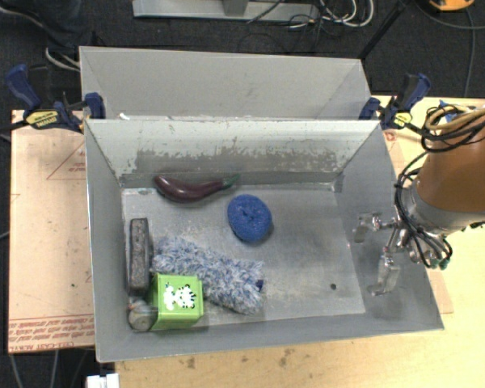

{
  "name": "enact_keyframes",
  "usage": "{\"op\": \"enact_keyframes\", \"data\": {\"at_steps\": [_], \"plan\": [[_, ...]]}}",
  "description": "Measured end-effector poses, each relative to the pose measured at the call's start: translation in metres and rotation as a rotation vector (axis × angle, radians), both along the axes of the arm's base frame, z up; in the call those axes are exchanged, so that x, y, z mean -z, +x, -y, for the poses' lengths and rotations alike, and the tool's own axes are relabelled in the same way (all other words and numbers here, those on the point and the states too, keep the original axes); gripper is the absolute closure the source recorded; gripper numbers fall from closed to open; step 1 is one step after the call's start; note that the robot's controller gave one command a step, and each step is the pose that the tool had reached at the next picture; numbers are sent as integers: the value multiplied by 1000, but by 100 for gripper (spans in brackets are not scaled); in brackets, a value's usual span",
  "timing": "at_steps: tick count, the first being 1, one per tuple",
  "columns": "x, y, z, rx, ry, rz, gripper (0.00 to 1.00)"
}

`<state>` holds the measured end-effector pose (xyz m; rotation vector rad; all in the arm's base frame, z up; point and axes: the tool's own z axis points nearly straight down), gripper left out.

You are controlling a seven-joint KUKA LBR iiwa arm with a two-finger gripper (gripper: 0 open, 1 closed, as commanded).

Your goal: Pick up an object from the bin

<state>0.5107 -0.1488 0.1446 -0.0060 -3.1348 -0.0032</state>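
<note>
My gripper (373, 254) hangs over the bin's right wall, open, with nothing between its fingers. The nearest loose thing is a round blue scrubber ball (250, 218), well to its left in the middle of the bin floor. A fluffy blue-and-white cloth (214, 273) lies lower left of the ball. A purple toy eggplant (190, 187) rests along the back wall.
At the front left corner stands a green box with a white picture (178, 301), beside a dark grey block (138, 253) along the left wall and a small round thing (137, 318). Bare floor stretches between the ball and the gripper.
</note>
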Motion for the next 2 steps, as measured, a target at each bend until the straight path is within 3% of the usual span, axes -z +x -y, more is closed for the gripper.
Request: {"op": "enact_keyframes", "data": {"at_steps": [1, 2], "plan": [[-4, 2, -1, -4, -2, 7, 0], [-51, 4, -33, 3, -1, 1, 0]]}}
